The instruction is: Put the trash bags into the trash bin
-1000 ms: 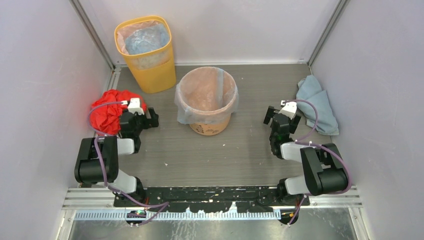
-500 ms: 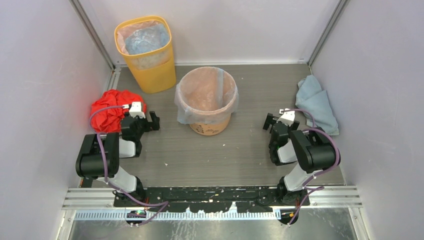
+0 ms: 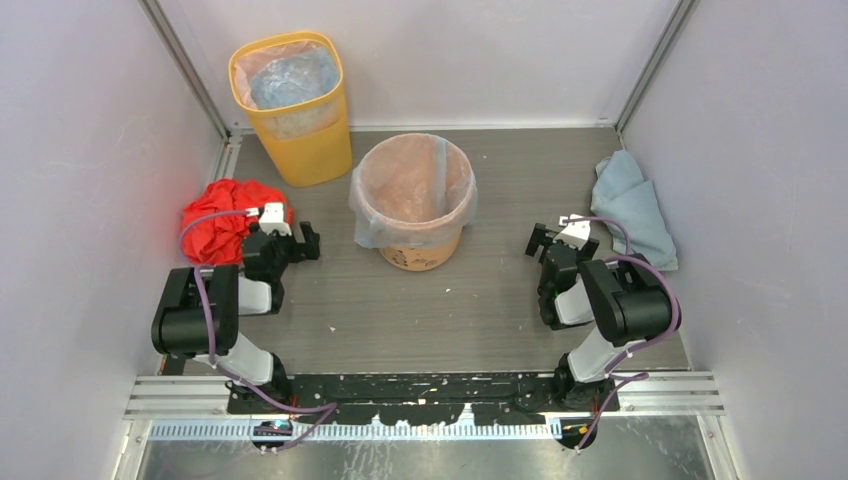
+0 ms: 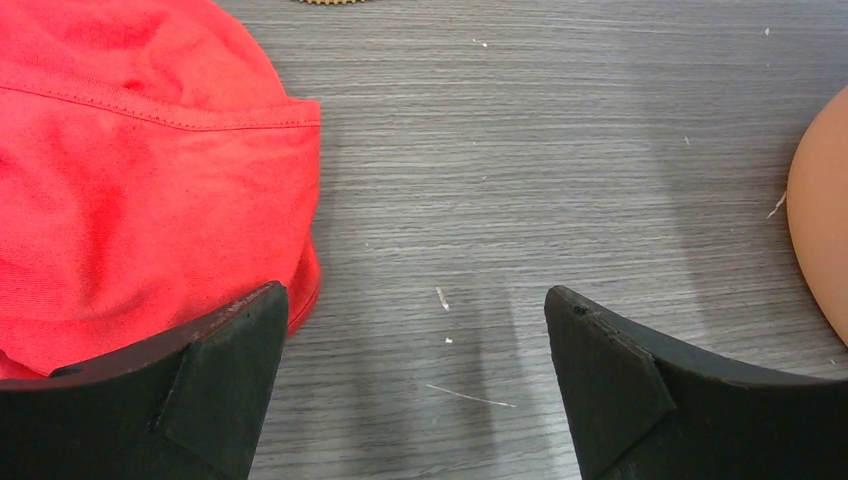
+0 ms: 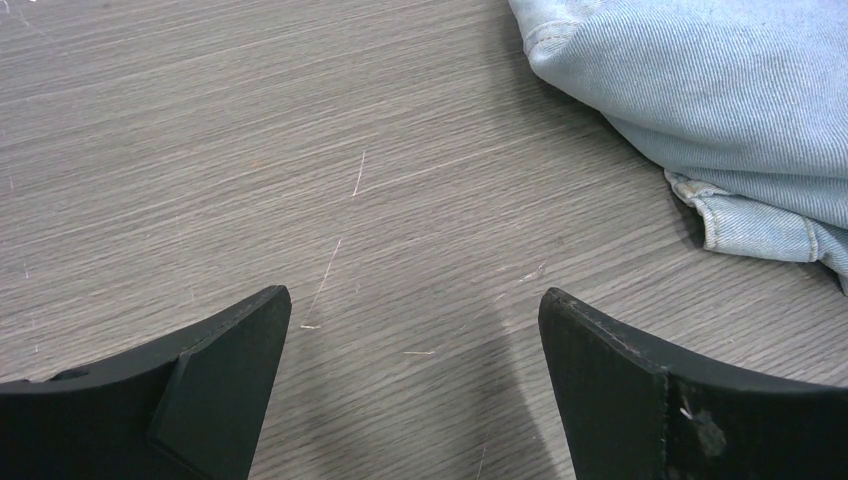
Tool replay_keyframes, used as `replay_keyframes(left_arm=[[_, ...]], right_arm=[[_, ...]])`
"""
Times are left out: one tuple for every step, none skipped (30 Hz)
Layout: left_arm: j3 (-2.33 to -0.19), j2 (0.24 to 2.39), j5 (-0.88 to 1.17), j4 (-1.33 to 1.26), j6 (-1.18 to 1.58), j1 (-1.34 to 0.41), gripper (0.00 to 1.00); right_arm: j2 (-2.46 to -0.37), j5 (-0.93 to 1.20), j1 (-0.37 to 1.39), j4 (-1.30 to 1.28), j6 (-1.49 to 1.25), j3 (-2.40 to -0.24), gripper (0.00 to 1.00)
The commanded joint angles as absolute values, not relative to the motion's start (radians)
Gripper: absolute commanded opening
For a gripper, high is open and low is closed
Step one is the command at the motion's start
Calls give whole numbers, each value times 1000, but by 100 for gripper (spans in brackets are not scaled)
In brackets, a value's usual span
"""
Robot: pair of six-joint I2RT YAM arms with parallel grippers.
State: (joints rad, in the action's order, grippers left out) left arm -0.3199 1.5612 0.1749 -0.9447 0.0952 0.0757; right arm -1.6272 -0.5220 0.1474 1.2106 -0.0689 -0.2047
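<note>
Two sets of fingers stand wide open and hold nothing. The left fingers (image 4: pixel 215 385) hang low over the bench (image 3: pixel 450 310), just right of a red cloth (image 3: pixel 215 225). The right fingers (image 5: pixel 640 390) are near a pale blue denim cloth (image 3: pixel 630 205). The orange trash bin (image 3: pixel 420 255) stands between them, farther back, with a yellow bin (image 3: pixel 315 155) at far left.

**No writing we can read**

We find no word, number or brand that we can make out in any view. The only printed sign is a row of small dark marks (image 3: pixel 404 262), low on the orange wall of the trash bin (image 3: pixel 440 250). The bin stands right of the left claw (image 3: pixel 279 238) and left of the right claw (image 3: pixel 566 241), a little beyond both. The marks are too small for us to read.
</note>
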Motion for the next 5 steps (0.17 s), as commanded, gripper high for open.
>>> replay_keyframes(left_arm=[[-348,1556,151,-990,69,65,100],[-350,1556,150,-989,70,65,100],[-350,1556,149,-989,69,65,100],[-350,1557,148,-987,69,64,100],[-350,1556,147,-986,69,64,100]], right_arm=[[-1606,-529,143,1285,-60,-223,100],[-1605,-526,143,1275,-59,-226,100],[-1601,-524,144,1266,-62,-230,100],[-1599,-524,143,1268,-62,-227,100],[-1601,-525,143,1275,-61,-225,100]])
